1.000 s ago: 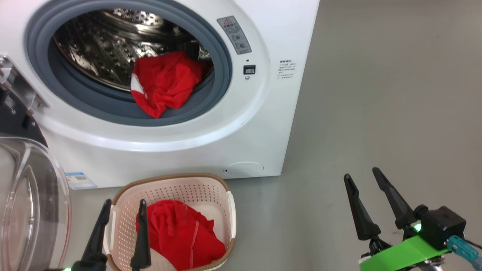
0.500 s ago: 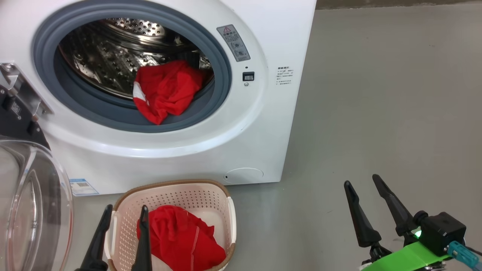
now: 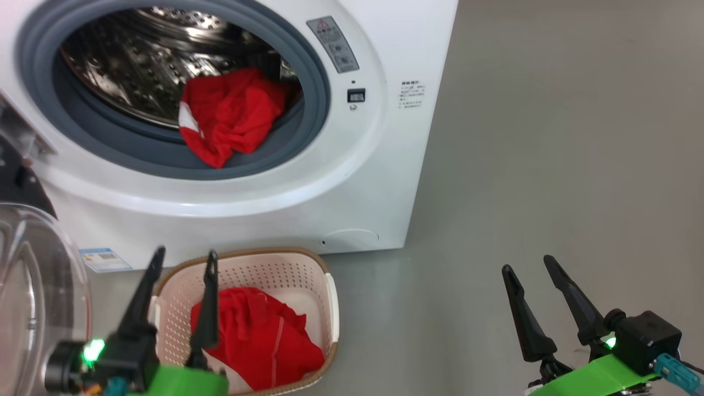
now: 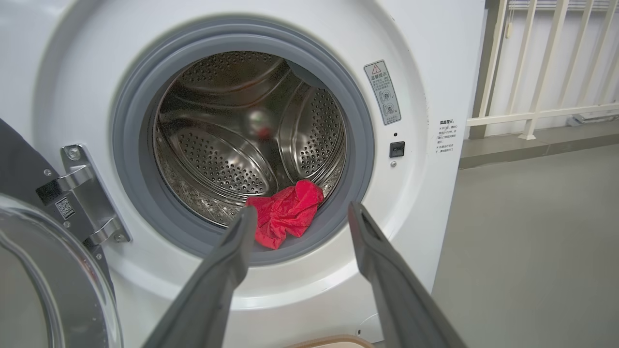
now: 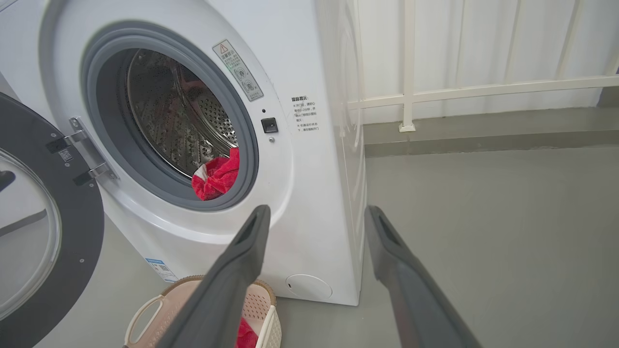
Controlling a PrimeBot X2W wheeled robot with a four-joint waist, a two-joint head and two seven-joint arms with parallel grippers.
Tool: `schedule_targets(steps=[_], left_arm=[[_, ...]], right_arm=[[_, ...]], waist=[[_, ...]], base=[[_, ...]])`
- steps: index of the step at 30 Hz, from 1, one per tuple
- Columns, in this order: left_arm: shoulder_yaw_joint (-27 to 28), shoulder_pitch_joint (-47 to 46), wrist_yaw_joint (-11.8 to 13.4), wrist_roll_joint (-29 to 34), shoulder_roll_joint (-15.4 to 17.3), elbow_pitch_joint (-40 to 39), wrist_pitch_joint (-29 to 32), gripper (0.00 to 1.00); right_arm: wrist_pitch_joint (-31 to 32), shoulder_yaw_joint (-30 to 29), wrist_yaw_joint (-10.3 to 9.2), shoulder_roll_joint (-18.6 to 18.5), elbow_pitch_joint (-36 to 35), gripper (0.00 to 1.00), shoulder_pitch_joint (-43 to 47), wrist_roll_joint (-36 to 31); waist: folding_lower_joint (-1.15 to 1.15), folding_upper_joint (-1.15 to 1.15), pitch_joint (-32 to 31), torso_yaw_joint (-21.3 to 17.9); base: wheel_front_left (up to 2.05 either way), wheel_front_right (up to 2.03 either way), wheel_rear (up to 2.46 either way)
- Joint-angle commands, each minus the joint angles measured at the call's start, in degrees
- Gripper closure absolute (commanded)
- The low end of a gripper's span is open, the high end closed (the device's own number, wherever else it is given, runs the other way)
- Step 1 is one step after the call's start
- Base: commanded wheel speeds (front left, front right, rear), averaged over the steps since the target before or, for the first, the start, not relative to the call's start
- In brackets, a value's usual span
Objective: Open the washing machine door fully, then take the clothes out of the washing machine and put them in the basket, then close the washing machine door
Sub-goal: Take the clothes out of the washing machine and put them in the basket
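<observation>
The white washing machine [image 3: 385, 165] stands with its door [image 3: 33, 308] swung open to the left, glass bowl facing me. One red garment [image 3: 228, 115] lies at the drum's mouth, draped onto the grey rubber ring. More red clothes [image 3: 258, 341] lie in the cream basket [image 3: 275, 251] on the floor in front of the machine. My left gripper [image 3: 186, 253] is open and empty over the basket's left side; in the left wrist view it [image 4: 302, 210] points at the drum garment [image 4: 285, 220]. My right gripper [image 3: 528, 265] hovers open and empty over the floor to the right.
Bare grey floor [image 3: 550, 165] stretches to the machine's right. A white railing [image 5: 483, 89] on a raised kerb runs along the wall behind. The open door [image 5: 72, 241] takes up the space left of the basket [image 5: 145, 309].
My left gripper has risen, so its green wrist now shows in the head view. The camera shifted slightly. The right gripper and the clothes stay put.
</observation>
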Motion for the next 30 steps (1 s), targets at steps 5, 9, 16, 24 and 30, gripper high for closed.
schedule_targets(steps=[5,9,16,24,30], left_arm=[[2.3,-8.5,-0.8,0.2,1.7,3.0,0.0,0.0],[2.2,-13.7,-1.5,0.1,2.0,6.3,-0.2,0.0],[1.5,-23.2,-3.4,0.8,3.3,13.9,-0.6,0.0],[0.6,-33.4,-4.9,1.5,4.3,23.6,0.1,0.0],[-0.2,-41.1,-5.9,2.2,4.9,31.8,0.0,0.0]], right_arm=[[-0.4,1.8,0.52,-0.2,-1.9,0.0,-3.0,0.1],[-0.7,1.8,0.52,-0.2,-2.0,0.0,-3.9,0.0],[-1.7,2.0,0.52,-0.2,-2.0,0.0,-5.7,0.1],[-2.8,2.3,0.52,-0.2,-1.7,0.0,-7.5,0.3],[-3.5,2.7,0.52,-0.2,-1.4,0.0,-9.1,0.3]], waist=[[0.0,0.0,3.6,-1.9],[0.0,0.0,6.1,-2.9],[0.0,0.0,10.7,-4.5],[0.0,0.0,15.2,-5.4],[0.0,0.0,18.5,-6.0]], base=[[0.0,0.0,0.0],[0.0,0.0,0.0],[0.0,0.0,0.0],[0.0,0.0,0.0],[0.0,0.0,0.0]])
